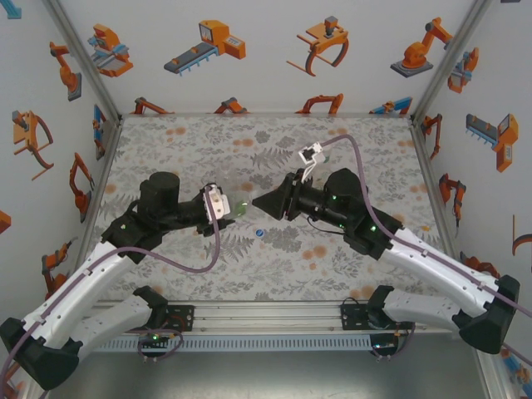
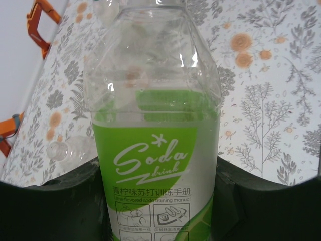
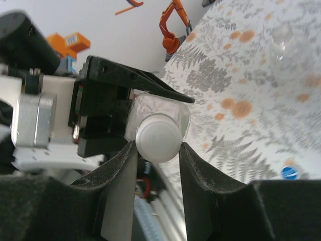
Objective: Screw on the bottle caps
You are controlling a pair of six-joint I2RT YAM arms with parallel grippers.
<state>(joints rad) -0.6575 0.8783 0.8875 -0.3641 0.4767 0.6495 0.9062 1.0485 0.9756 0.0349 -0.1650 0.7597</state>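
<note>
Whitish round plastic screw cap (image 3: 158,136), likely light, stiff and slippery, is being pinched by its rim between the closed fingers of the right gripper (image 3: 156,153) at the neck of the clear green-labelled, probably dentable plastic bottle (image 2: 158,150), whose body the left gripper (image 1: 226,204) is clamping over the middle of the patterned table (image 1: 374,150).

Pretty clearly a robotics lab test cell, not a home: the workspace is boxed in by white panels (image 1: 249,66) printed with cartoon robot arms and held in bare aluminium framing (image 1: 83,54). A left arm (image 1: 91,278) and right arm (image 1: 449,270) are bolted to a slotted metal rail (image 1: 266,317), and the tabletop (image 1: 274,141) is covered with a floral sheet.
</note>
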